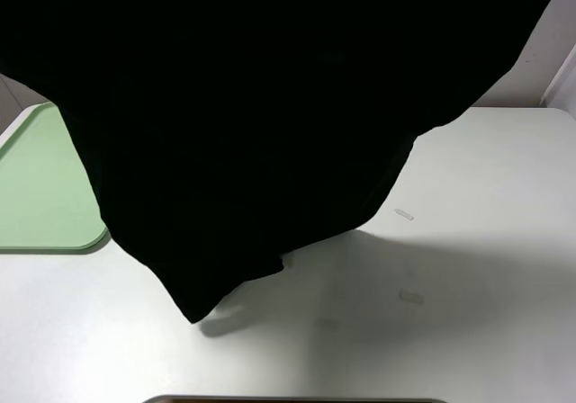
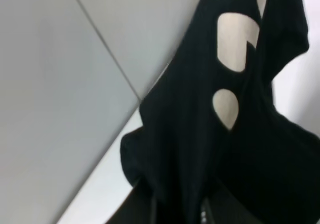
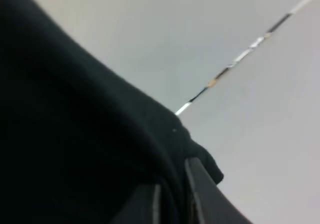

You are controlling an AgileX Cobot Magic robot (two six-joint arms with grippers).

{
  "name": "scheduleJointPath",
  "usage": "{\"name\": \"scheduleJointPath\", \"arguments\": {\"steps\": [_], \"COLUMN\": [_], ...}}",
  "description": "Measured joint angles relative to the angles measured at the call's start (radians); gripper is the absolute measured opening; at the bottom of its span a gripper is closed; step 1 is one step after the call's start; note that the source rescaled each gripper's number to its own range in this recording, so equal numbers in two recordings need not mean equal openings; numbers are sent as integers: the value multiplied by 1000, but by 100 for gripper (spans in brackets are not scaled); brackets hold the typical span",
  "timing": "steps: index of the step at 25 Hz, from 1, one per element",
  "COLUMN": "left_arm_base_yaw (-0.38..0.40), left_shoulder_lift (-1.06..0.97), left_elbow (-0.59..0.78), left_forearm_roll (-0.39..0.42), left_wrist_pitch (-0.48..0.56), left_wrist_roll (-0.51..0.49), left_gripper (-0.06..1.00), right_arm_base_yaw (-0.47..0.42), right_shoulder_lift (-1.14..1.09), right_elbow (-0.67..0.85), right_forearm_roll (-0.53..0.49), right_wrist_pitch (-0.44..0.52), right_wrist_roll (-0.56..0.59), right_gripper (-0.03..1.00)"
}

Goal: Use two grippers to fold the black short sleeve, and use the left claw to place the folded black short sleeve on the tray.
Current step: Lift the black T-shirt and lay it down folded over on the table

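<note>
Shirt: the shirt (image 1: 270, 133) hangs in the air, filling the upper and middle of the high view. Its lowest corner dangles near the table (image 1: 468, 259), lower left of centre.
Letters: pale letters (image 2: 237, 39) show on draped, creased cloth.
Left gripper: the left gripper (image 2: 177, 211) has its jaws pinching bunched shirt cloth.
Right gripper: the right gripper (image 3: 172, 199) has its jaws pinching a shirt edge.
Tray: the tray (image 1: 45, 187) sits at the left edge, partly hidden by the shirt, and its visible part is bare.
Progress: likely mid-fold. No finished fold shows, and the folding and the placing on the tray remain.
</note>
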Motion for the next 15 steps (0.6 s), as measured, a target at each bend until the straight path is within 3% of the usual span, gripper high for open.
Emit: {"name": "scheduleJointPath", "arguments": {"steps": [10, 15], "left_arm_base_yaw": [0, -2], "left_shoulder_lift": [-12, 13], "left_elbow": [-132, -133], "left_forearm_roll": [-15, 128], "left_wrist_pitch": [164, 141], "left_wrist_roll": [-64, -103], "left_gripper": [4, 4], "right_arm_base_yaw": [-22, -22], "right_shoulder_lift": [-178, -95], "right_elbow": [0, -46], "right_forearm_roll": [-1, -3], "right_wrist_pitch": [39, 32], "right_wrist_roll": [19, 19], "right_gripper": [3, 3]}}
